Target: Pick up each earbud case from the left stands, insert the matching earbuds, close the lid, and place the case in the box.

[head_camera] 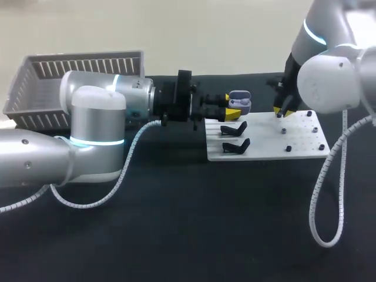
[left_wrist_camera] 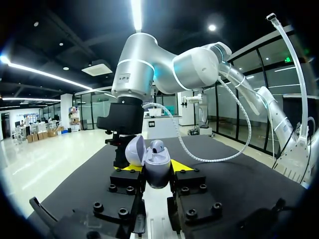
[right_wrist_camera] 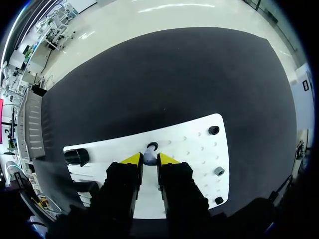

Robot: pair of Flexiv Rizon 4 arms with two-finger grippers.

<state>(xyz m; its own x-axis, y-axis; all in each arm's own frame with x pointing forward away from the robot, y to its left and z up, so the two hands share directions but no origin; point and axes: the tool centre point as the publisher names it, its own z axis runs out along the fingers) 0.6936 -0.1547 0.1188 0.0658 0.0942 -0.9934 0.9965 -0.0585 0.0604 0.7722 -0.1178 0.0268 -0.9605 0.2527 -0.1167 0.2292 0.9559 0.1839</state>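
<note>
A black table (head_camera: 176,223) carries everything. The left arm (head_camera: 88,129) lies level across it from the left side. The right arm (head_camera: 329,76) comes down from the far right corner. A grey slatted basket (head_camera: 70,82) sits at the far left, behind the left arm and well apart from the rest.

A white board (head_camera: 264,141) lies flat right of the middle. The left gripper (left_wrist_camera: 157,172) hangs over its far left corner and is clamped on a lavender earbud case (left_wrist_camera: 158,175), one yellow-tipped finger against each side of the shell. The case stands upright with its lid (left_wrist_camera: 134,150) swung open toward the left finger. A seated earbud (left_wrist_camera: 157,147) shows in the mouth of the case.

Two black stands (head_camera: 234,127) sit one before the other on the left part of the board, just beside and nearer the camera than the held case.

The right gripper (right_wrist_camera: 149,159) points straight down at the far edge of the board's right part. Its fingers are drawn in narrow and pinch a small lavender earbud (right_wrist_camera: 149,158) from both sides, just above the board. A round black socket (right_wrist_camera: 152,146) is directly ahead of that earbud. Small black pegs (right_wrist_camera: 214,130) dot the board's right part, near its edge.
</note>
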